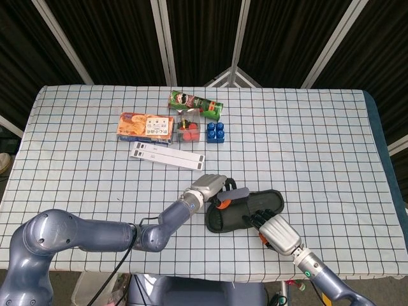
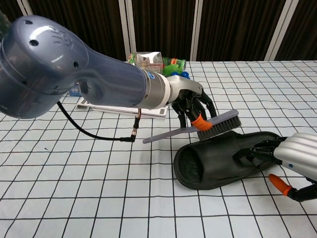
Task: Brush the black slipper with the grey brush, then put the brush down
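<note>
Left hand clamps the grey brush near its bristle end (light, stiff); right hand fingers steady the black slipper, soft rubber, near the table's front edge.

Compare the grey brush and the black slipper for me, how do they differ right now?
The grey brush is slim, with a long handle and dark bristles; the black slipper is broad and bulky. The brush is off the table, tilted, gripped by the left hand; the slipper lies flat on the checked tablecloth, with the right hand resting on its one end. Both sit near the table's front edge, each with a hand on it.
</note>
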